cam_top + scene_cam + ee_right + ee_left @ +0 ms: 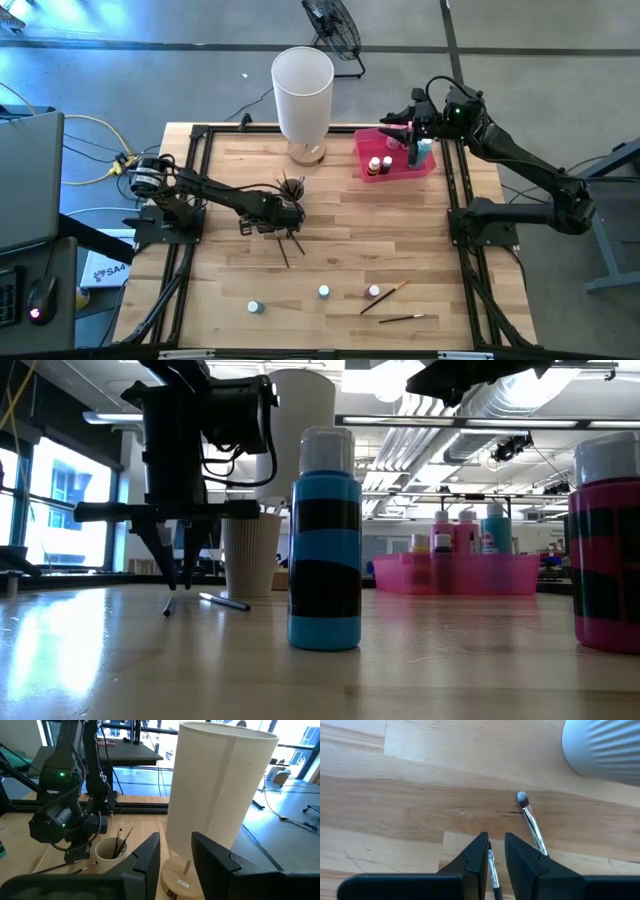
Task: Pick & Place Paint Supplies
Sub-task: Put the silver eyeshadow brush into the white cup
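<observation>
Pale wooden table [330, 240] in a dark frame, on grey concrete floor [560, 50]. Left gripper [496, 851] low over the boards, opening around a thin paintbrush [493, 870]; second paintbrush [532, 822] just beside. Right gripper [176, 847] over pink tray [362, 150], parted, holding nothing. Teal bottle [324, 540] upright, well apart.

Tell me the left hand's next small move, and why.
Probably open the fingers wider, staying low. The left hand is opening around a thin paintbrush low over the table, with a second brush lying loose beside it; opening wider should free the first one from the fingers.
</observation>
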Motion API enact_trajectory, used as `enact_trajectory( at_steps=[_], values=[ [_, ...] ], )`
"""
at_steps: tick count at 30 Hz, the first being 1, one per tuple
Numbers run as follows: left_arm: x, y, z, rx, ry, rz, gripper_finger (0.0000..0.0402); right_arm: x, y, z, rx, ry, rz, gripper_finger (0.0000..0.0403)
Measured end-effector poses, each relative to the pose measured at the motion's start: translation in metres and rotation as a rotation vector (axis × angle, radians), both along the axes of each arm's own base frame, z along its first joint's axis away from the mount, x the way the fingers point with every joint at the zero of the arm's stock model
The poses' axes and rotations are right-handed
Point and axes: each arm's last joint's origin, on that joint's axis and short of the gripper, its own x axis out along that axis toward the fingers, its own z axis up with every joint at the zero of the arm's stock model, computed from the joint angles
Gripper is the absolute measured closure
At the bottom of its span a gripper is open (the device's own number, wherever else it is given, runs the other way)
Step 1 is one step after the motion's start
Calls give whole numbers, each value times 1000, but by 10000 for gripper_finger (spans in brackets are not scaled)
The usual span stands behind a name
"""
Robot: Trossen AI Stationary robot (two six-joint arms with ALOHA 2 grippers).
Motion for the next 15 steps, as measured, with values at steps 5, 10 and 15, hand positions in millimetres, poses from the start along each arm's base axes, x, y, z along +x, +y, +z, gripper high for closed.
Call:
enact_trajectory(
  at_steps=[5,10,15],
  values=[
    [-2,0,0,-4,20,2,314,0,0,0,0,0,0,298],
    [-1,1,0,7,7,15,280,0,0,0,0,0,0,298],
    [0,4,0,1,1,27,275,0,0,0,1,1,0,298]
  ],
)
